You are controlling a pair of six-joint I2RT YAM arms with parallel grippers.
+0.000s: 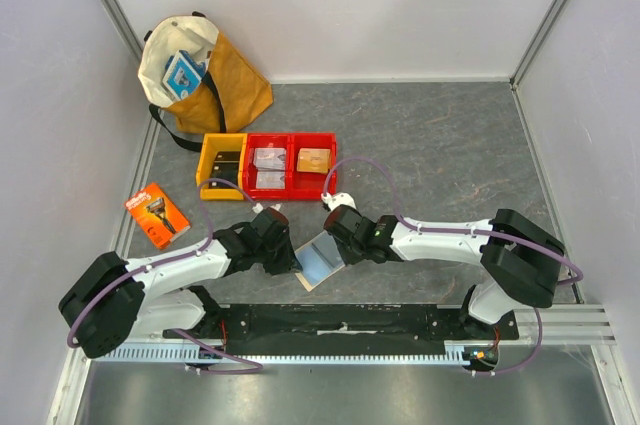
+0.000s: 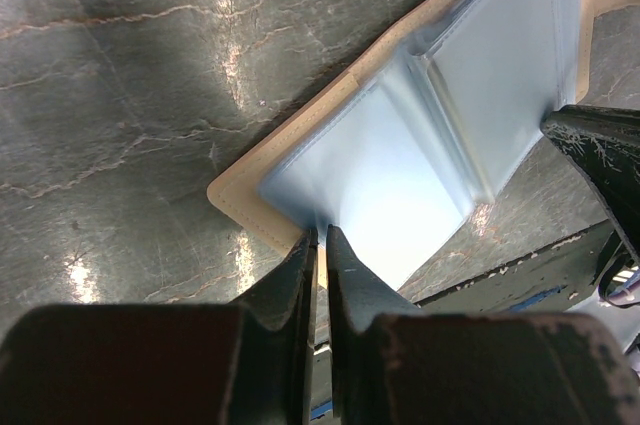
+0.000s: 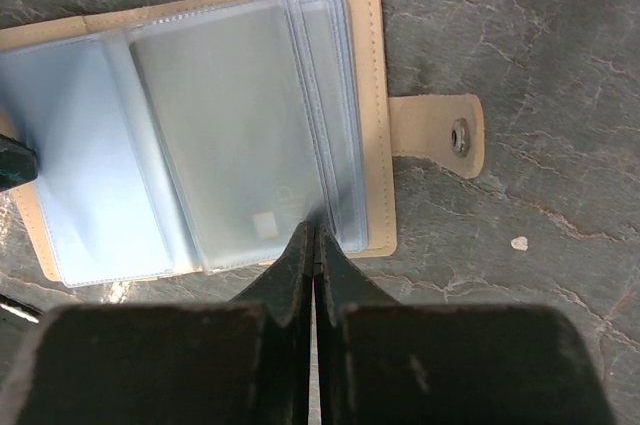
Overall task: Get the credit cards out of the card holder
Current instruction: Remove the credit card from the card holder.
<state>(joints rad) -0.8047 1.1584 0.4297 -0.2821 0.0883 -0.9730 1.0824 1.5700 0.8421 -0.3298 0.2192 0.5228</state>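
Observation:
The beige-tan card holder (image 1: 318,263) lies open on the grey table between my two grippers. In the left wrist view my left gripper (image 2: 320,235) is shut on the near corner of the card holder (image 2: 250,195), with its tan edge between the fingertips. In the right wrist view my right gripper (image 3: 312,230) is shut at the lower edge of a clear sleeve (image 3: 230,125). A light grey credit card (image 3: 235,145) with a small chip mark sits inside that sleeve. The snap tab (image 3: 440,135) lies flat to the right. The yellow and blue card is hidden.
A yellow bin (image 1: 222,165) and red bins (image 1: 290,165), one holding a tan block (image 1: 313,159), stand behind the holder. An orange razor package (image 1: 157,213) lies at the left. A tan and white bag (image 1: 200,75) stands at the back left. Walls enclose the table.

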